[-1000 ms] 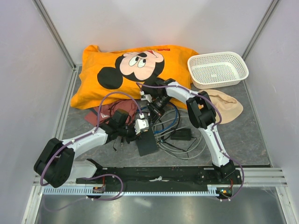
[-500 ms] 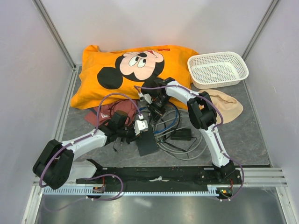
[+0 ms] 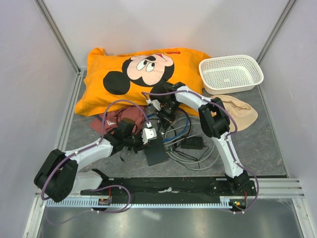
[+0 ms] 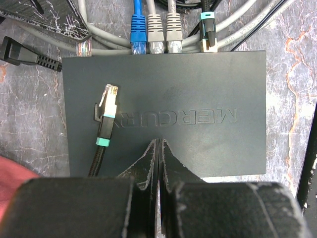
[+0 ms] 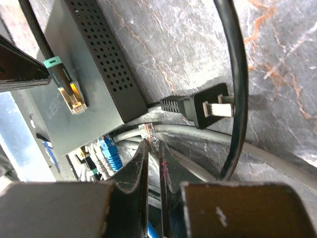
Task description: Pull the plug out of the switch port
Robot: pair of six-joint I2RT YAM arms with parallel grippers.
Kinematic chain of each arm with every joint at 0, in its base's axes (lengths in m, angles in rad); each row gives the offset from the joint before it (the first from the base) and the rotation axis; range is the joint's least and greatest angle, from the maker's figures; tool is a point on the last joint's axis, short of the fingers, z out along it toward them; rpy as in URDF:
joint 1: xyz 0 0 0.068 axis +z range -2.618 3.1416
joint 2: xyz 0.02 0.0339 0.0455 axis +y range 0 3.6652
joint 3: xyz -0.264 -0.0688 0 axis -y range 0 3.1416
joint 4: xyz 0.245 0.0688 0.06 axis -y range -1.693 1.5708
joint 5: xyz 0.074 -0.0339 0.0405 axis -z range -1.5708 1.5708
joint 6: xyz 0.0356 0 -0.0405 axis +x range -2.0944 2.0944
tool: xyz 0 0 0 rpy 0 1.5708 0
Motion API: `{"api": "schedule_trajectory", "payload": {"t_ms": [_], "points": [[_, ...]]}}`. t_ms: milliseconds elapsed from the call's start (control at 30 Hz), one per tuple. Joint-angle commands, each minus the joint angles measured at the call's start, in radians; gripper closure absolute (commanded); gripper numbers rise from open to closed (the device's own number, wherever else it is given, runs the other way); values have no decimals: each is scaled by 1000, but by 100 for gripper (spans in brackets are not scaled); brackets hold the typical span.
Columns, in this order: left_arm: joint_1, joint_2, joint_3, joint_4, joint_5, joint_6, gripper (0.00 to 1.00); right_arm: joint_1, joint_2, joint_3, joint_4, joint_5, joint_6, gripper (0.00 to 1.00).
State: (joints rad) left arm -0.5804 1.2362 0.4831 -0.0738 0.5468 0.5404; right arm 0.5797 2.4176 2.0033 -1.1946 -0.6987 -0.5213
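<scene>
The dark grey switch lies flat, and it also shows in the top view and the right wrist view. A blue plug, two grey plugs and a teal-collared plug sit in its port row. My left gripper is shut and empty, tips pressed on the switch top. My right gripper is shut on a clear plug on a grey cable, held just off the switch's port side. That plug shows in the left wrist view, outside the row. A loose teal-collared plug lies on the switch.
A black power plug lies beside the switch. Tangled cables and a black adapter brick lie to the right. An orange Mickey pillow, a white basket, a beige cloth and a maroon cloth lie behind.
My right gripper has shifted slightly left and to the front with the clear plug. The left gripper stays pressed on the switch.
</scene>
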Motion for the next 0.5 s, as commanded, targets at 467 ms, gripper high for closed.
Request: {"api": "schedule_trajectory", "payload": {"t_ms": [467], "points": [[-6, -1, -75, -52, -80, -11, 98, -75, -279, -173, 193, 476, 14, 100]]}}
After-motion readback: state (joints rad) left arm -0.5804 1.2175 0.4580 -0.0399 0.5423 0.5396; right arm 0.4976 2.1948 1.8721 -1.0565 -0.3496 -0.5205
